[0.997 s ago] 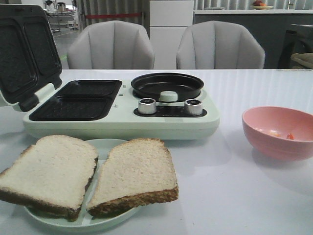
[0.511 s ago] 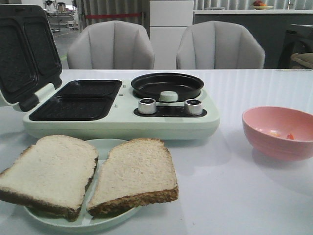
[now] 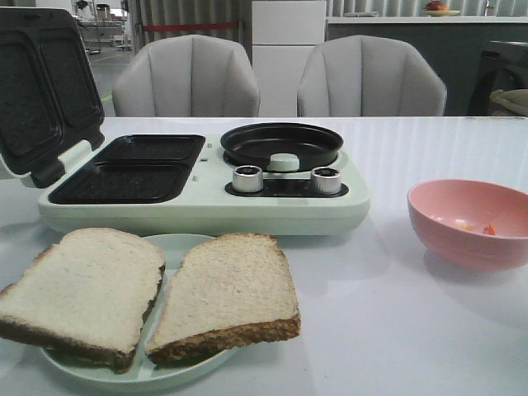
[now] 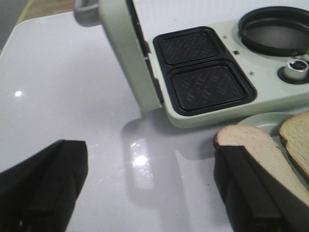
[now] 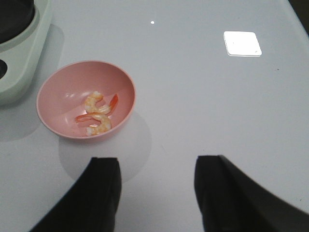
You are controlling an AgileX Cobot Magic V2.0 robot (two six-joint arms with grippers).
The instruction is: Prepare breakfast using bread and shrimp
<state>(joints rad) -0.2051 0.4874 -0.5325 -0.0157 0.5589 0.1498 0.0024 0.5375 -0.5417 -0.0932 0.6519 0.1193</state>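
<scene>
The table (image 3: 429, 330) carries the open cooker (image 3: 206, 202), its two dark grill wells and round pan bare, so nothing is cooking yet. In front of it the plate (image 3: 169, 247) holds both slices of bread (image 3: 227, 293), which overhang its rim; a careless pinch could drag the plate or tear a slice. The pink bowl (image 5: 58, 92) sits well apart to the right with the shrimp (image 5: 98, 116) curled inside, small and likely slippery, easy to drop. The left gripper (image 4: 149, 193) is spread wide beside the nearer slice, the right gripper (image 5: 157, 193) spread and empty near the bowl
</scene>
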